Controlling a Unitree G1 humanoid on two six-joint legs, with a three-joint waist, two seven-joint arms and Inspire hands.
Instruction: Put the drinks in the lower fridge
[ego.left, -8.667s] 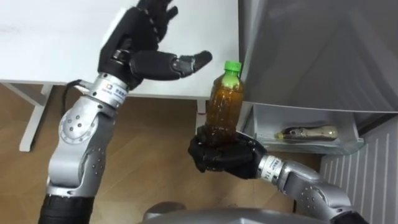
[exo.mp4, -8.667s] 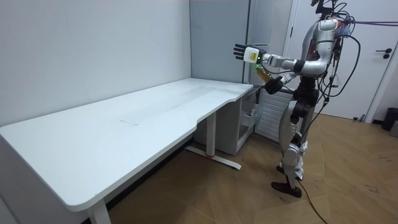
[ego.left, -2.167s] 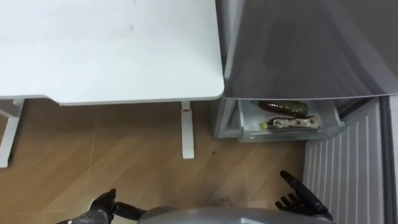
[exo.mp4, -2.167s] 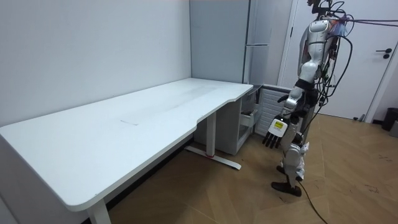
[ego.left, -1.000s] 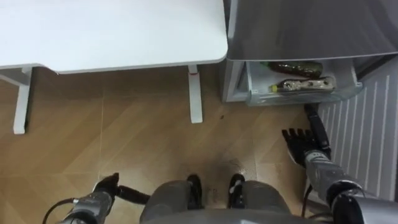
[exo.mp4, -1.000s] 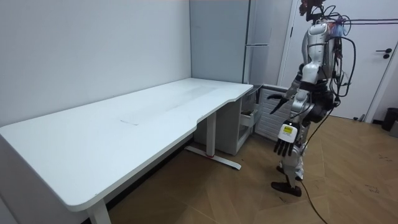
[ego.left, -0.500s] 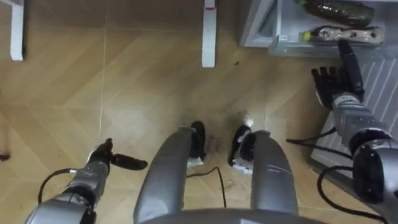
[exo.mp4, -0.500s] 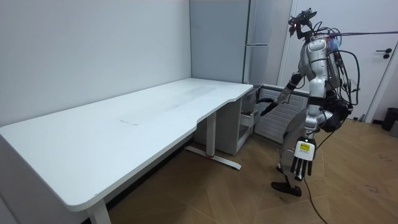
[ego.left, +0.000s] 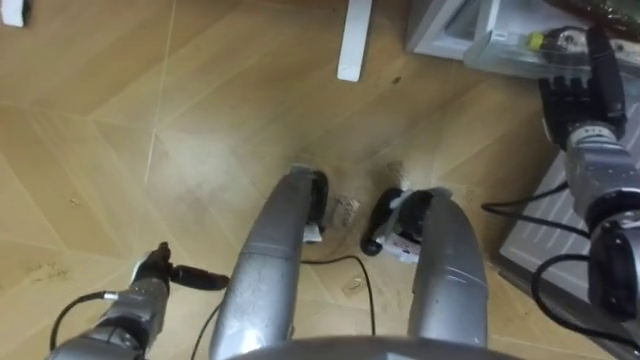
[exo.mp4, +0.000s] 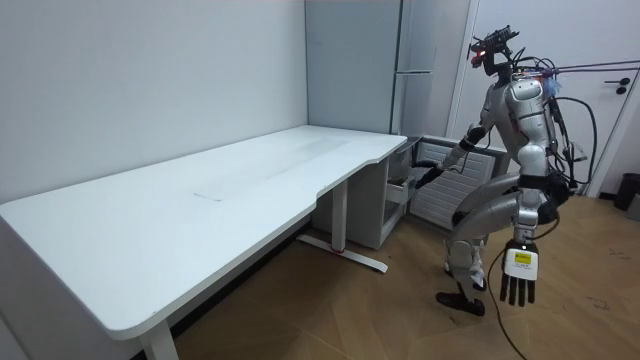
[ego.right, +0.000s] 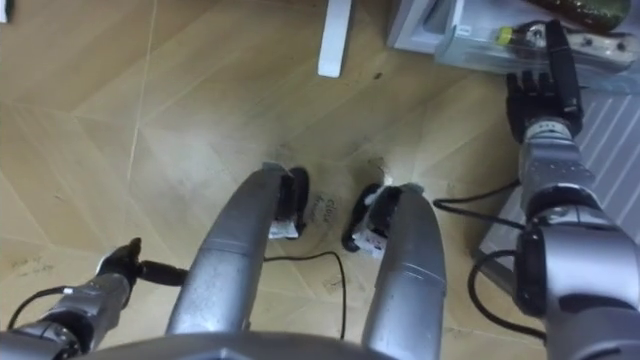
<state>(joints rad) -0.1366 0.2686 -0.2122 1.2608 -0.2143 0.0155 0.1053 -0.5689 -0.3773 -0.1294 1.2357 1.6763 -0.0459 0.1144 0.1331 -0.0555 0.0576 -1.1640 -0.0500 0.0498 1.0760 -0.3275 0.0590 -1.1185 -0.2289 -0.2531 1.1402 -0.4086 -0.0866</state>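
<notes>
Drinks (ego.right: 598, 44) lie on their sides in the open drawer (ego.right: 465, 45) of the lower fridge, a yellow-capped bottle (ego.right: 520, 37) in front and a dark bottle (ego.right: 590, 10) behind it. Neither hand holds one.

The right hand (ego.right: 540, 95) reaches toward the drawer's front with its fingers straight and nothing in them. One finger crosses the front wall in the eye views, but I cannot tell whether it touches. The left hand (exo.mp4: 516, 272) hangs low beside the legs, fingers relaxed and straight, also bare. In the room view the robot stands bent at knees and hips before the fridge (exo.mp4: 352, 60).

Both look like smooth plastic bottles, probably full, so fairly weighty, a little squeezable and apt to roll when lying down. The best hold is likely around the middle of the body with fingers and thumb wrapped right round — the neck seems too thin for a firm hold.

Room is tight. The drawer's front wall is an edge to lift over, and the fridge body hangs above the opening. A ribbed white panel (ego.right: 600, 125) lies just right of the reaching arm, and the desk leg (ego.right: 334, 35) stands near the drawer's left. The open wooden floor (ego.left: 200, 120) to the left is the free side for stepping back.
</notes>
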